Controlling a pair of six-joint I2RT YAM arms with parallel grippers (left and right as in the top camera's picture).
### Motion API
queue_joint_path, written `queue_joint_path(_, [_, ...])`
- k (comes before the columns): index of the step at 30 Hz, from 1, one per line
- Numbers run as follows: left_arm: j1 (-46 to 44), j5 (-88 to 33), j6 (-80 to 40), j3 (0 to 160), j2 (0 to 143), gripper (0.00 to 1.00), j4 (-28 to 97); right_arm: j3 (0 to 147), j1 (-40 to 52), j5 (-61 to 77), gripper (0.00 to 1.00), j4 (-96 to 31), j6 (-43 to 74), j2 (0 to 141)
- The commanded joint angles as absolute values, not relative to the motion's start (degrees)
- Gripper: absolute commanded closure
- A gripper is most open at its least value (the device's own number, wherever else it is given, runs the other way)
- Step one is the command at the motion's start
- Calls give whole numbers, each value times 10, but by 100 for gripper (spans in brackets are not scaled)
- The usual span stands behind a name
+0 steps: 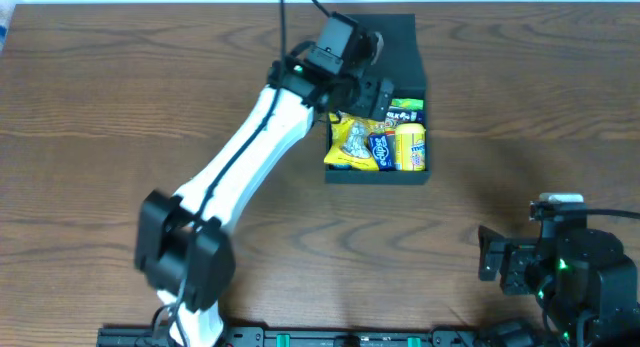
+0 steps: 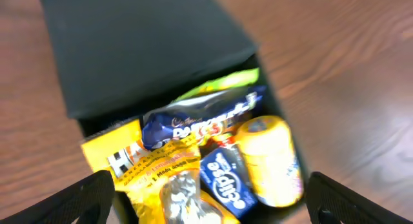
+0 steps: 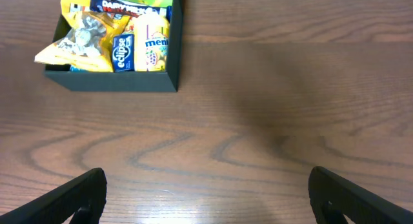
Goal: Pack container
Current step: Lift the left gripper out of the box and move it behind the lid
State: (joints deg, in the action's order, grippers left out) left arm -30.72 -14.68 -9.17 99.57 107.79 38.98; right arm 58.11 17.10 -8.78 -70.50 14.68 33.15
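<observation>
The wooden table [image 1: 520, 107] carries everything. The left arm [image 1: 250, 137] reaches from its base at 7 o'clock toward 12 o'clock. The right arm [image 1: 570, 267] sits folded at 4 o'clock, well apart from the work.

The container [image 1: 378, 177] stands at about 12 o'clock on the table. Its lid [image 1: 405, 52] is thrown back on the far side and its mouth is open. The left jaws hover over the box's rear left part, spread wide with nothing between them. The right jaws are likewise released and empty over bare wood.

Inside, going down in size:
- a yellow packet [image 1: 352, 142] on the 9 o'clock side
- a yellow tube [image 1: 411, 147] against the 3 o'clock wall
- a blue chocolate wrapper [image 2: 193, 121] lying across the back
- a green packet [image 1: 405, 107] behind it
- a small blue tin [image 1: 382, 150] between packet and tube

The box looks full, so the step in hand is probably folding the lid shut. Done well, that means getting one finger behind the flap's free edge at 12 o'clock. The flap is then swept toward 6 o'clock in an arc about the hinge, not straight down. The yellow packet seems to ride up at the rim. It likely needs pressing in first, or the flap will spring back.
</observation>
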Motion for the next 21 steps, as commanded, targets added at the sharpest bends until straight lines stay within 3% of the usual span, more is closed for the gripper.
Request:
queue_joint_path(1, [-290,-149,-113,993,1051,5,396,580,168,-88,1,-705,154,330])
queue_joint_path(12, [-98,-237,-171,993,1092,5,364,580,168,-88,1,-705,154,330])
queue_joint_path(21, [-57,-359,-234,993,1224,5,247,580,168,-88,1,-705,154,330])
